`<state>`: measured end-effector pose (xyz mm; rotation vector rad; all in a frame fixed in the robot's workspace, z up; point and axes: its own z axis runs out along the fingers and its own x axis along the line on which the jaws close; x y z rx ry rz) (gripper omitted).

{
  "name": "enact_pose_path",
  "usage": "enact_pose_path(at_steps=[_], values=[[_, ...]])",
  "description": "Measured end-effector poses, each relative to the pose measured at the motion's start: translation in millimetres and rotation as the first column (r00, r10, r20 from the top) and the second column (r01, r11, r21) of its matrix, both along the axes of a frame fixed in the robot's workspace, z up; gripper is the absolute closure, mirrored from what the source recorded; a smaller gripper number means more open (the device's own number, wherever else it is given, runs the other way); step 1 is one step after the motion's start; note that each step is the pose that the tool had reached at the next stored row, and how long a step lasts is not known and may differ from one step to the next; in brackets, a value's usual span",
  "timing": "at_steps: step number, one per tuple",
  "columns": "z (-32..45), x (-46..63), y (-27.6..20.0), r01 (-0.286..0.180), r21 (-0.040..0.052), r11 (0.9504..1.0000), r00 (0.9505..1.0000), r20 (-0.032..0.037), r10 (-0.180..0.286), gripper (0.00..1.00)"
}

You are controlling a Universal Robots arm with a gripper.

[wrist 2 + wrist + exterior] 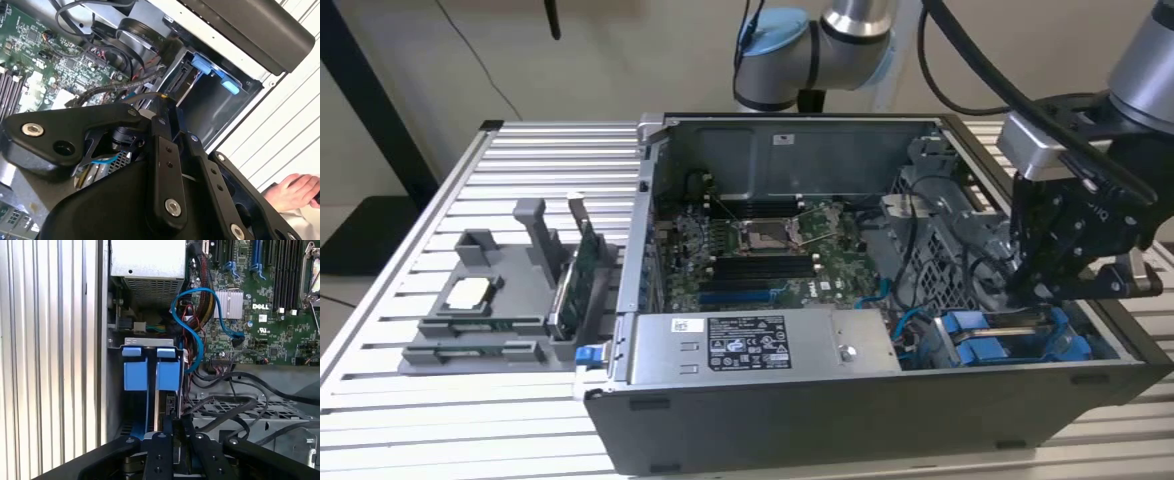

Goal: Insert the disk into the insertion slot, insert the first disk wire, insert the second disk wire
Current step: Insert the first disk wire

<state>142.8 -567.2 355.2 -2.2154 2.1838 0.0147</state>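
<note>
Ribbed metal table [400, 430] is carrying the open case [854, 425]; the gripper [1030, 298] is hovering over two blue caddies [135, 375], most likely gripping something thin; a hand [295, 192] is resting nearby.

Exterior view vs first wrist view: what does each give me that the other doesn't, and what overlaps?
Exterior view adds: a grey fixture holding a green card on the slatted table at the exterior view's left, plus the arm's upper joints. First wrist view adds: a blue cable looping to a black plug on the motherboard, beside a silver heatsink. Both: two blue caddy tabs in the drive cage, with the pincer close to them.
</note>
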Motion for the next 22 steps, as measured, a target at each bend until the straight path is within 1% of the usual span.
enact_pose_path(at_steps=[1,5,6,8,13,17,22], values=[[-1.0,0.6,-0.5,0.0,0.0022,1.0,1.0,-0.0004,0.0,0.81],[-4.0,3.1,-1.9,0.001,0.0214,0.9998,1.0,-0.0014,-0.001,0.81],[-4.9,3.8,-2.3,0.001,0.0246,0.9997,1.0,-0.0018,-0.001,0.81],[-6.3,5.0,-2.9,0.002,0.026,0.9997,1.0,-0.0028,-0.002,0.81],[-9.5,7.6,-4.0,0.01,0.0261,0.9996,0.9999,-0.0041,-0.01,0.81],[-11.0,11.7,-4.1,0.014,0.0267,0.9995,0.9999,-0.0045,-0.014,0.81],[-12.4,14.7,-4.2,0.022,0.0265,0.9994,0.9997,-0.007,-0.021,0.81]])
